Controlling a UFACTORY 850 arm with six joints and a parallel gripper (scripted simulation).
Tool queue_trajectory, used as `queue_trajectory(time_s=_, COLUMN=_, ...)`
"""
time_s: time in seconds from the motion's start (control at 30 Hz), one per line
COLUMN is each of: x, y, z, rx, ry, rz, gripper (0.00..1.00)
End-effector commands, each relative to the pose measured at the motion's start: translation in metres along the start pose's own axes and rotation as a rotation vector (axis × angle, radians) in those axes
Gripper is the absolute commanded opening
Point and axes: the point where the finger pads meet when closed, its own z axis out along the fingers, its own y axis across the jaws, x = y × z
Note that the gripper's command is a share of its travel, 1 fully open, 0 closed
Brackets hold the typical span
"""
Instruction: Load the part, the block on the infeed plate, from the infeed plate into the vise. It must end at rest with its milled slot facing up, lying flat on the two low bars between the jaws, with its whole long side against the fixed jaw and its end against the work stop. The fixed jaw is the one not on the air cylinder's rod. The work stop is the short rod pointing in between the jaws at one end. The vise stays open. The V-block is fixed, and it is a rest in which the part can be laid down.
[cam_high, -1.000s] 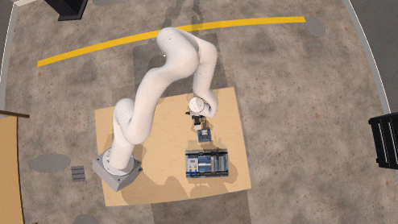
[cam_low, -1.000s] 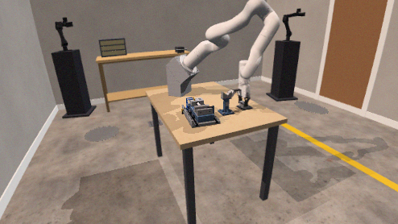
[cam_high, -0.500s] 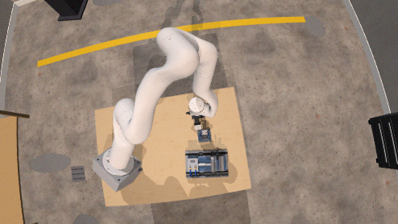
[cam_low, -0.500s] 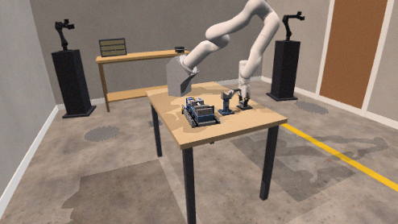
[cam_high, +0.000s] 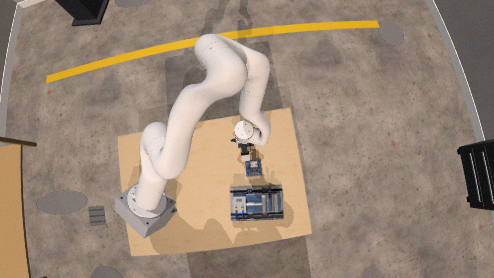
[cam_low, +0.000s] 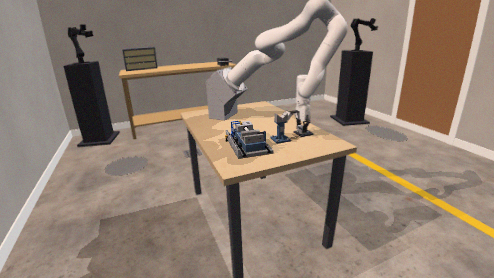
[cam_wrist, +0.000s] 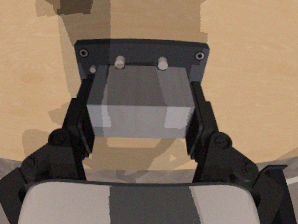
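The part (cam_wrist: 141, 103) is a grey block with a darker band along the middle of its top face. It lies on the dark infeed plate (cam_wrist: 141, 52), up against two small pins at the plate's far side. My gripper (cam_wrist: 140, 95) is down over it, and its two black fingers are shut on the part's left and right sides. In the overhead view the gripper (cam_high: 245, 150) hides the part. The vise (cam_high: 256, 202) stands open nearer the table's front edge, with the blue V-block (cam_high: 253, 167) between it and the gripper. The side view shows the gripper (cam_low: 303, 125) at the plate.
The V-block (cam_low: 281, 131) stands close beside the infeed plate (cam_low: 307, 134), and the vise (cam_low: 248, 140) is to its left. The arm's base (cam_high: 145, 212) is at the table's left corner. The table edge runs just on the near side of the plate.
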Motion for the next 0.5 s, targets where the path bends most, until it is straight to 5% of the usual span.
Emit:
queue_trajectory(time_s=0.0, x=-0.0001, y=-0.0004, z=-0.0002, rx=0.001, ry=0.0, rz=0.0, gripper=0.0)
queue_trajectory(time_s=0.47, x=-0.0001, y=-0.0004, z=-0.0044, rx=0.001, ry=0.0, rz=0.0, gripper=0.0)
